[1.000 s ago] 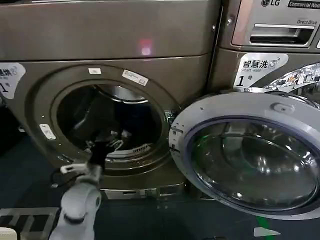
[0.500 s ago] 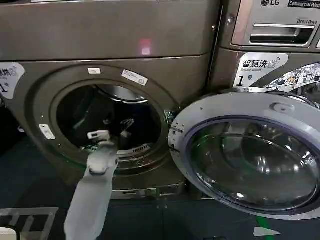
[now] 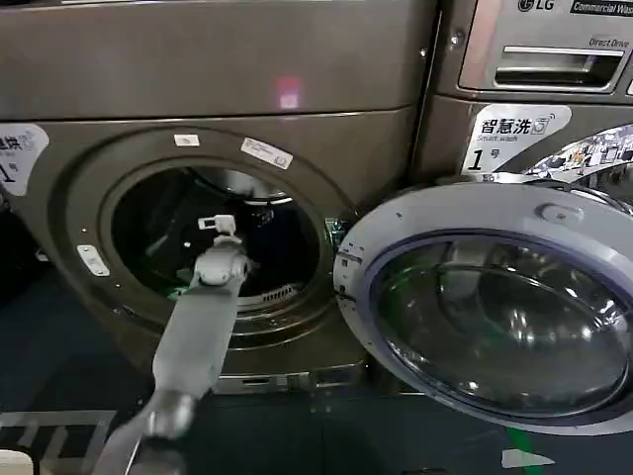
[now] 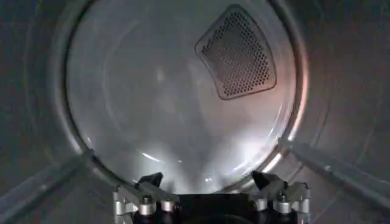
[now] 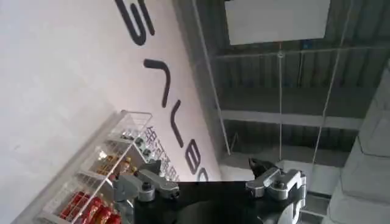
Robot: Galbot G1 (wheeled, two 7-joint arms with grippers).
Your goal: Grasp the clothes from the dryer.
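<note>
Head view, left to right: grey left arm is reaching up from the lower left, with the left gripper [image 3: 220, 230] sitting inside the round opening of the bronze-grey metal front-load dryer [image 3: 148, 79]. To the right of the opening, the round grey-rimmed glass dryer door [image 3: 495, 307] is hanging swung fully open, well clear of the arm. Further right, a second bronze machine with a white "1" label [image 3: 514, 134] is standing beside it, not involved.

Left wrist view: left gripper [image 4: 210, 182] is showing its two dark fingertips spread apart with nothing between them, so it is open and empty. It is facing the shiny steel drum back wall [image 4: 152, 97] with a dark perforated vent panel [image 4: 236, 53] on it. No clothes are showing on the lit part of the drum; the clothes are probably lying low on the drum floor under the gripper, but that cannot be confirmed.

Right wrist view: right gripper [image 5: 207, 176] is parked pointing up at a white wall and ceiling, fingers apart, holding nothing.

Doing the step well, as a judgement: tilting the wrist down toward the drum floor, keeping the forearm centred in the opening so it is not scraping the rim, keeping the fingers wide until fabric is between them, then closing.
</note>
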